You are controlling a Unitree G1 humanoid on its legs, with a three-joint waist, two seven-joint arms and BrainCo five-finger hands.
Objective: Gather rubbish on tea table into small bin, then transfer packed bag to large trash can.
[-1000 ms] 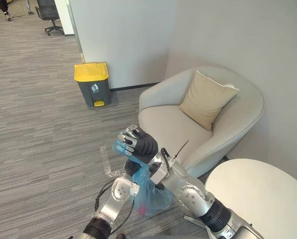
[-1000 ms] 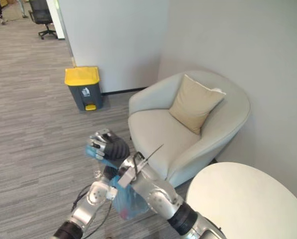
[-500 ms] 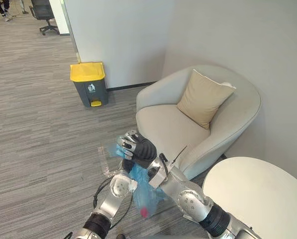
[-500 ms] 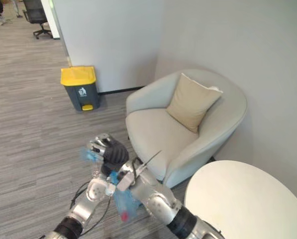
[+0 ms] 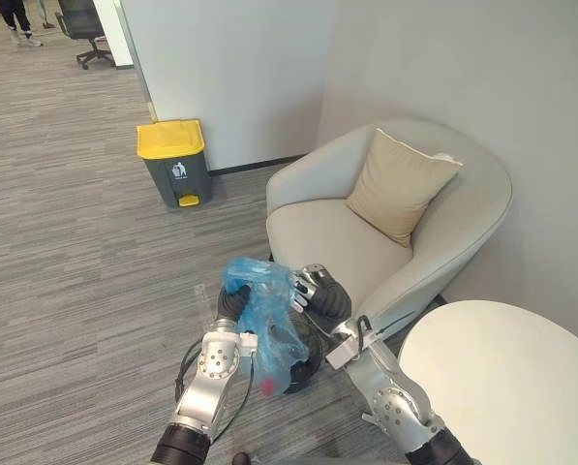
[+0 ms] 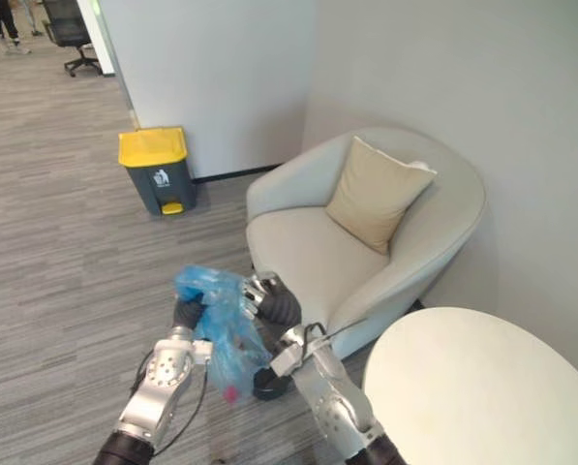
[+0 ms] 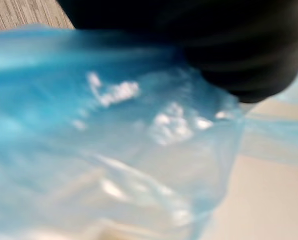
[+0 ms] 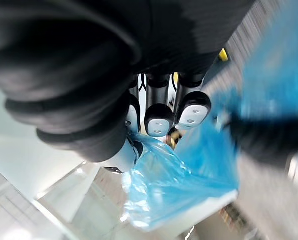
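A blue plastic bag (image 5: 264, 315) with rubbish in it hangs just above the grey carpet in front of the armchair. My left hand (image 5: 232, 302) is shut on the bag's gathered top from the left. My right hand (image 5: 322, 294) sits against the bag's right side, and its curled fingers (image 8: 158, 120) pinch blue plastic (image 8: 188, 170). Something small and red shows through the bag's bottom. A dark round thing, apparently the small bin (image 6: 266, 383), stands on the floor under the bag. The large grey trash can (image 5: 176, 163) with a yellow lid stands by the wall, far ahead to the left.
A cream armchair (image 5: 327, 242) with a beige cushion (image 5: 400, 189) stands close on the right. The round white table (image 5: 501, 378) is at the lower right. Open carpet runs between me and the trash can. An office chair (image 5: 80, 29) and a person's legs (image 5: 17, 15) are far back.
My left hand has closed on the bag's top and lifted it. My right hand has come down from above the bag to its right side.
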